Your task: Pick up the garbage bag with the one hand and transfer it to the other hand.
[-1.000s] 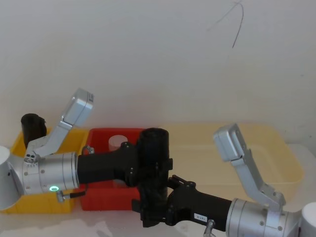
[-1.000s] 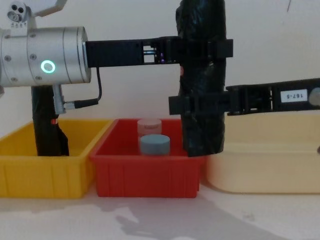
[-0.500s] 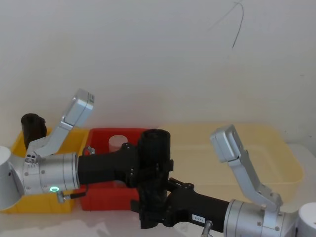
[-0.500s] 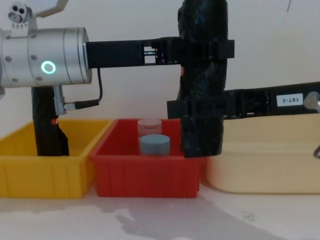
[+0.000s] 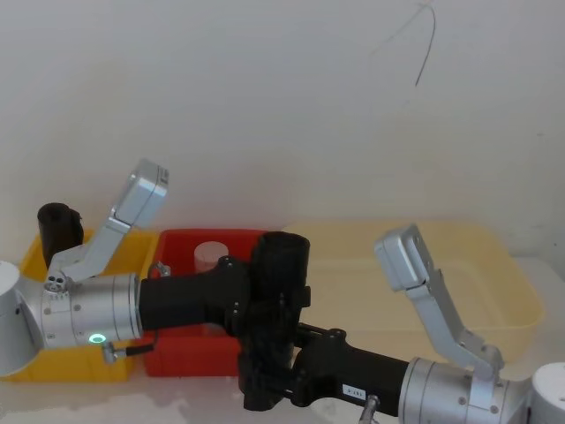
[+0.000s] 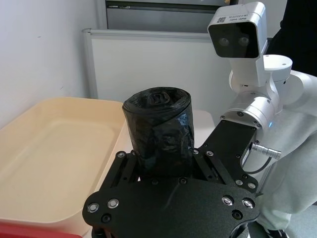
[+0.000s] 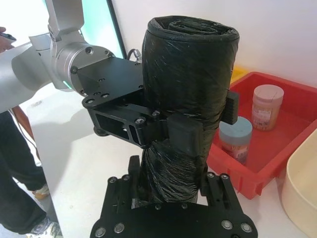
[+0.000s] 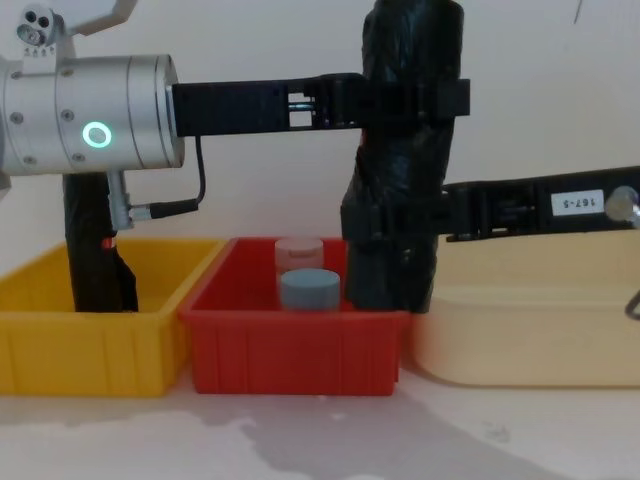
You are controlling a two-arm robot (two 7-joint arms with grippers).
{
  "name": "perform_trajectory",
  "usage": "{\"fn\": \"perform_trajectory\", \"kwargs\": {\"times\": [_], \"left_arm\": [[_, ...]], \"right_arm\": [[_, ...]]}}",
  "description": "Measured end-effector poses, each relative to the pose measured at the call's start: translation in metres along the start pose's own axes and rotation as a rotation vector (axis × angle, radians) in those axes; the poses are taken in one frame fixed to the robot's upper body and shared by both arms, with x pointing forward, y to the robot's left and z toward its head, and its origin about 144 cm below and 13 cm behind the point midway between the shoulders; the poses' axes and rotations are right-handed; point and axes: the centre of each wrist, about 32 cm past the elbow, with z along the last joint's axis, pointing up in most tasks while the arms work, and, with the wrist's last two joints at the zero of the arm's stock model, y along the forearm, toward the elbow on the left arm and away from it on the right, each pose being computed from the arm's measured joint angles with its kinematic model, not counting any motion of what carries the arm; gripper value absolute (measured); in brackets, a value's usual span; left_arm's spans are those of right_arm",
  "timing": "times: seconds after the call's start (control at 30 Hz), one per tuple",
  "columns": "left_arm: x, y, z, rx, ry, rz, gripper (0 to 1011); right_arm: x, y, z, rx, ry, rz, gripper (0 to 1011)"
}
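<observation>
The garbage bag hangs nearly upright in front of the red bin. The left gripper clamps its upper part and the right gripper is closing around it lower down.

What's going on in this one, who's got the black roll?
It is a handover in mid-air. The left gripper clamps the upper part of the garbage bag, a rolled black cylinder. The right gripper is closing around it lower down, so only the left holds it yet. The roll is slightly tilted, off the table, near the red bin. A second black roll stands in the yellow bin.
</observation>
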Motion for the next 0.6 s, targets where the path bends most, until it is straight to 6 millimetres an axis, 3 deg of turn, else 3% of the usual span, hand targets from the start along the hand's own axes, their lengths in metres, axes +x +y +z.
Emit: {"fn": "perform_trajectory", "kwargs": {"times": [0.6], "left_arm": [[0.0000,-0.0001,-0.0001,0.000,0.000,-0.001,366]], "right_arm": [[-0.0003,0.0006,-0.0002,-0.001,0.002,0.002,547]]}}
